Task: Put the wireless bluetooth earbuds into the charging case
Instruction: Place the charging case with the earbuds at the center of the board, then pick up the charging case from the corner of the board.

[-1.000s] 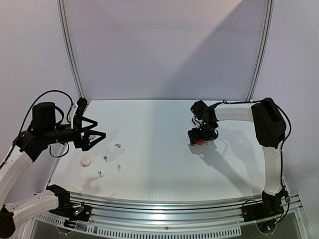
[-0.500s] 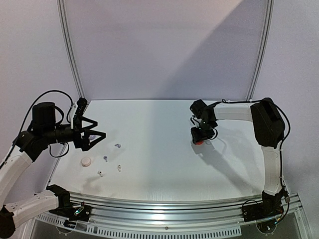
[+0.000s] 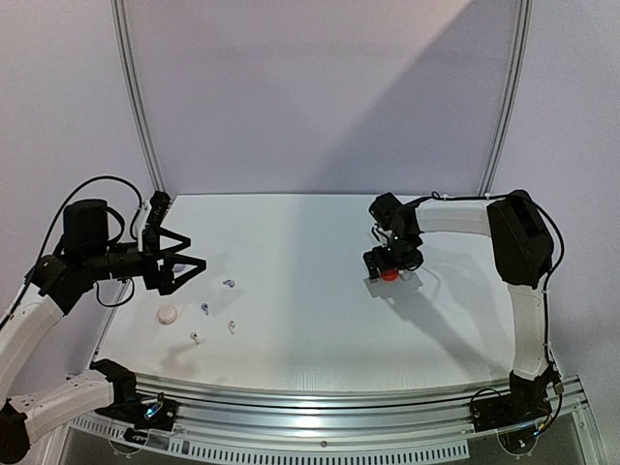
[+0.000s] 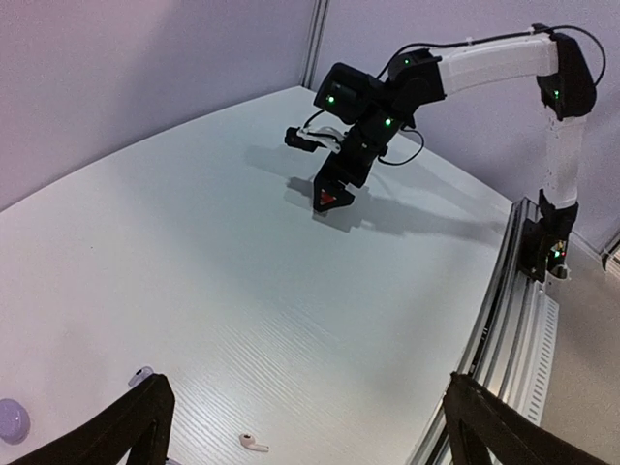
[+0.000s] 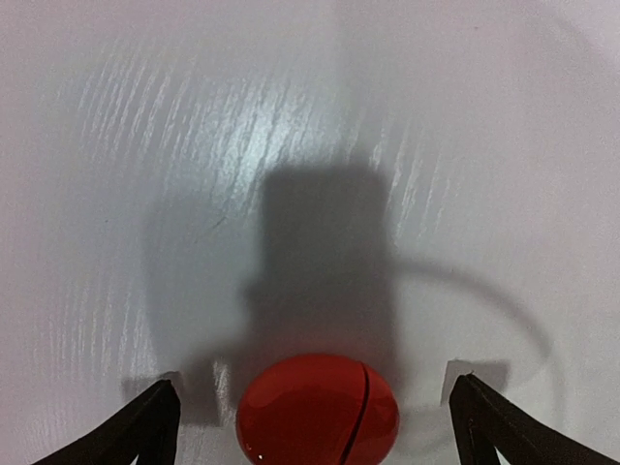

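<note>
Right, my right gripper [image 5: 312, 392] gapes empty, the shut red case [image 5: 310, 424] lying between its fingertips at six o'clock, seam running twelve-to-six.

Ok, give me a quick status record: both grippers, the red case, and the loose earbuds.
left gripper: open, empty, near the earbuds
right gripper: open, fingers either side of red case, not touching
red case: shut, lying on the table
earbuds: four visible, loose on table's left side
pale round case: next to earbuds
</note>
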Robot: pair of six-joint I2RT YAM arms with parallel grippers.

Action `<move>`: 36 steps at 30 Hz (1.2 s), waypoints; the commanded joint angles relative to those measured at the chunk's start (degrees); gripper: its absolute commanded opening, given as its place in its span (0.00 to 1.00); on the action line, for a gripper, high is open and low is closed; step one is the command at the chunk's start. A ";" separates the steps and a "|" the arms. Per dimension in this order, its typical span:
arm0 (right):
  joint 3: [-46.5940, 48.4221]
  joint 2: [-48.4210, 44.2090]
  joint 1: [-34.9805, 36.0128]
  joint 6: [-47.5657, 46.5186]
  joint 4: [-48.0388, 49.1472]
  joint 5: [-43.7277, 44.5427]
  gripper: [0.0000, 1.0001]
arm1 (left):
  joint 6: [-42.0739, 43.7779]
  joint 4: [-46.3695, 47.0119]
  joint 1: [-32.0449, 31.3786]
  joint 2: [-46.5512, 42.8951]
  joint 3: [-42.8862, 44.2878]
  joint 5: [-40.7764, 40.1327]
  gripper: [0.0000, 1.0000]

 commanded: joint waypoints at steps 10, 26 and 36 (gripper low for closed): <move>9.40 -14.35 0.17 -4.11 9.11 4.69 0.99 | 2.07 -6.82 8.19 3.46 4.25 -3.41 0.99; 2.69 -15.96 2.81 -1.57 29.91 -17.75 0.99 | 44.39 -41.17 18.37 39.87 17.34 -23.07 0.87; 1.64 -13.92 11.82 -5.54 26.11 -12.52 0.99 | 80.94 -26.32 24.53 41.72 8.52 -22.55 0.86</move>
